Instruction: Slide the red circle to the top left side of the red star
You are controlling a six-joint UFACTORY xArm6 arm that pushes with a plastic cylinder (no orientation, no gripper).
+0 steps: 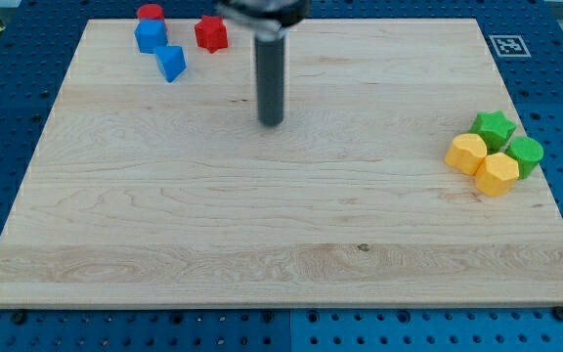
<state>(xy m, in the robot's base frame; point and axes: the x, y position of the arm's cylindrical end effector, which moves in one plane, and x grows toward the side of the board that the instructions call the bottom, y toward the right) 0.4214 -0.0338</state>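
The red circle point(150, 14) sits at the bench's point(281, 244) top-left edge, touching a blue block point(151, 37) just below it — the red star point(210, 33) lies near, to the view's right. My tip point(272, 122), a plain rod with nothing that grips, rests on bare wood, apart from every block.

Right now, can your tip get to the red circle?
Probably yes: my tip sits right of and below the red star; the red circle touches a blue block, but its top looks open.
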